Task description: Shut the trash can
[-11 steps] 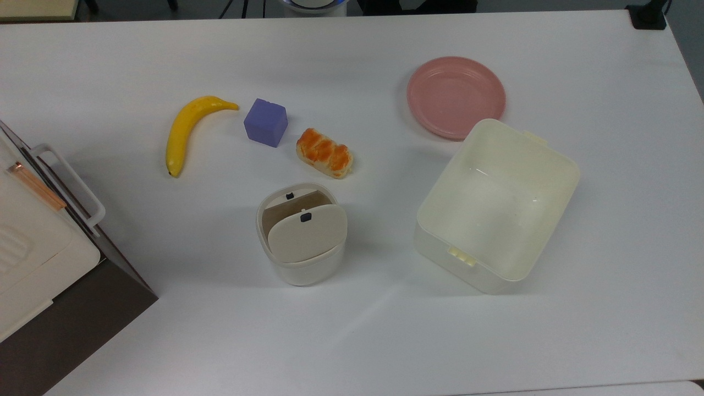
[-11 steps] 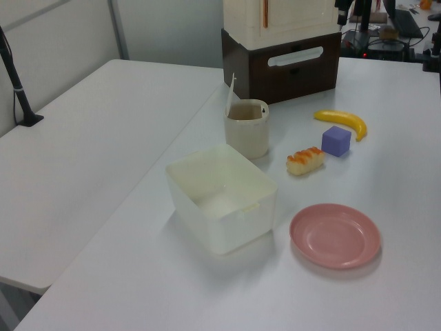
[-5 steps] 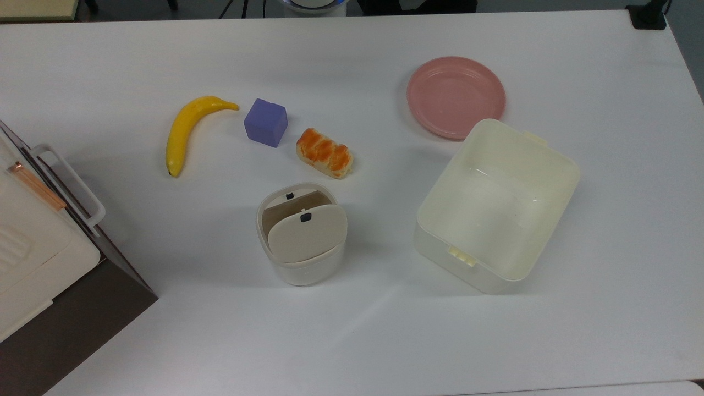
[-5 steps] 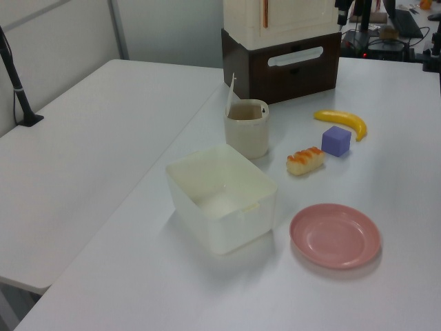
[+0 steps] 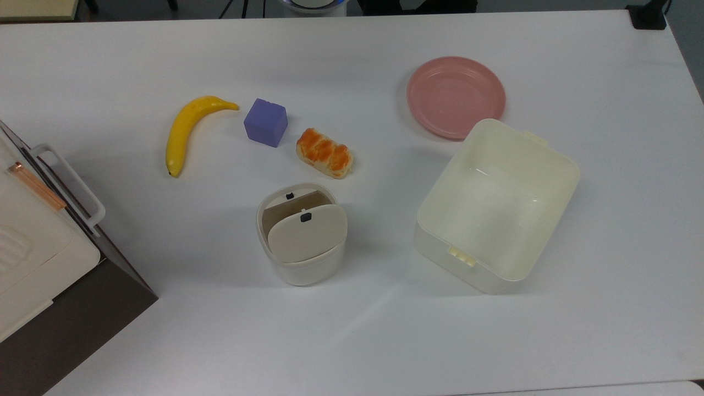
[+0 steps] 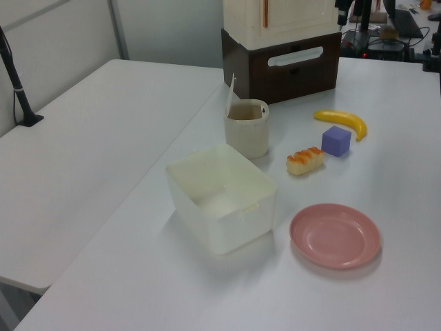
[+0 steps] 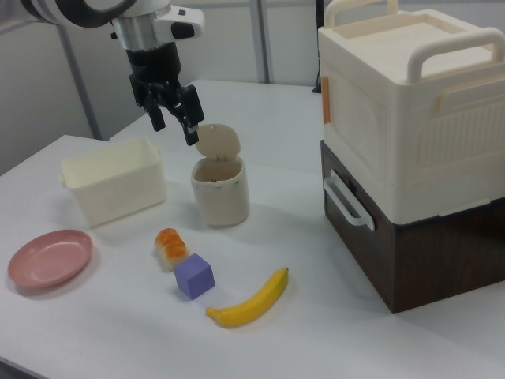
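Top view: trash can (image 5: 301,236) at mid-surface, below the bread roll (image 5: 324,152); lid (image 5: 307,232) stands raised off the rim, so closing is undone.

Left view: can near the stacked boxes (image 6: 282,41); no writing legible.

Right view: hand (image 7: 175,118) hovers just left of the lid, fingers apparently parted, empty, likely placed to push it down.
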You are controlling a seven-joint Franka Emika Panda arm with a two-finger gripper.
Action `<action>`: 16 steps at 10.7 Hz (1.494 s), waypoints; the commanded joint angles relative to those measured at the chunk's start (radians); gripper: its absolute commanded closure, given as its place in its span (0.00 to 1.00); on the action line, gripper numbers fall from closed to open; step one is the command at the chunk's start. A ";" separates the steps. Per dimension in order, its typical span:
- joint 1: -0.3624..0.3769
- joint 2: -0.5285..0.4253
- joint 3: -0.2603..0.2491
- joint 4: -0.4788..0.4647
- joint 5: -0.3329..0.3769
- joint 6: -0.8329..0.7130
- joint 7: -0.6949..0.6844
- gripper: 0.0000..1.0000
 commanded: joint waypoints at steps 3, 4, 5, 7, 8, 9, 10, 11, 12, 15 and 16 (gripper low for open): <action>0.014 -0.009 -0.007 -0.013 0.011 0.010 -0.020 0.00; 0.014 -0.009 -0.007 -0.013 0.011 0.010 -0.020 0.00; 0.014 -0.009 -0.007 -0.013 0.011 0.007 -0.026 0.00; 0.014 -0.009 -0.007 -0.015 0.011 0.001 -0.058 0.00; 0.012 -0.009 -0.007 -0.015 0.011 0.001 -0.060 0.00; 0.012 -0.009 -0.007 -0.013 0.011 0.001 -0.060 0.00; 0.011 -0.009 -0.007 -0.012 0.011 0.001 -0.060 0.00; 0.008 -0.010 -0.009 -0.012 0.012 -0.012 -0.077 0.00; 0.009 -0.010 -0.010 -0.013 0.012 -0.025 -0.163 0.09; 0.017 0.013 -0.006 -0.013 0.009 -0.019 -0.285 1.00; 0.023 0.030 -0.003 -0.012 0.008 -0.020 -0.310 1.00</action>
